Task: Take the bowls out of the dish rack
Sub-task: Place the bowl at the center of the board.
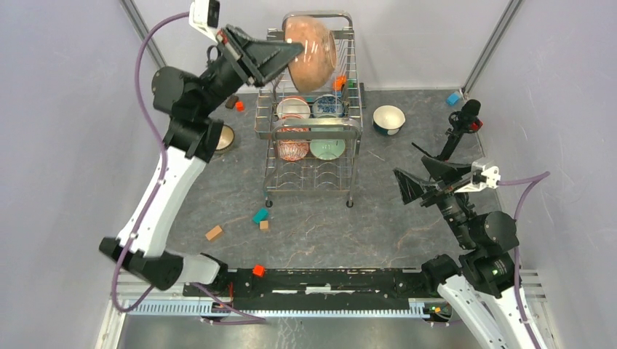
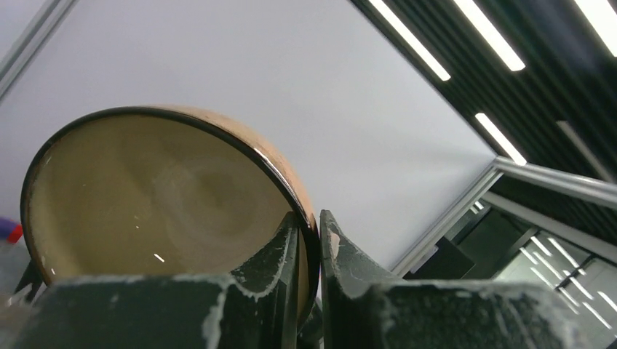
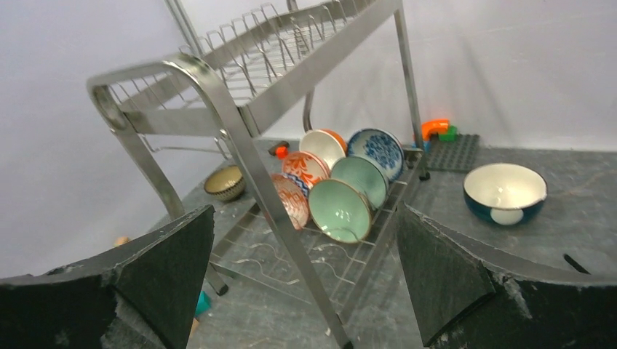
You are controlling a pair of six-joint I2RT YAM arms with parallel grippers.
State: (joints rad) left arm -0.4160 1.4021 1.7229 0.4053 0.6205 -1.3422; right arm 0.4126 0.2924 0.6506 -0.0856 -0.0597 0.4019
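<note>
- Pink-brown speckled bowl (image 1: 310, 52) hangs on edge, high over the far end of the dish rack (image 3: 218, 109). It is lifted off the prongs but not yet over bare table (image 1: 327, 233).
- Left gripper (image 2: 311, 218) has its jaws narrow, pinching the bowl's rim: 1 finger inside the tan glaze, 1 outside. A rim grip suits a bowl that stood upright in the rack.
- Right gripper (image 1: 411, 171) hovers beside the rack's right side with jaws wide and nothing between them, seemingly aimed at the lower tier.
- Lower tier holds about 6 bowls leaning in 2 rows, among them a pale green bowl (image 3: 339, 209), a red-patterned bowl (image 3: 305, 169) and a blue-patterned bowl (image 3: 375, 150).
- Teal-and-white bowl (image 1: 388, 118) sits upright on the table, right of the rack.
- Dark patterned bowl (image 1: 225, 137) sits to the left, partly hidden by the left arm.
- Hard to tell: the lifted bowl blocks the upper tier's far end in the top view, and the left wrist view shows only wall and ceiling lights behind it.
</note>
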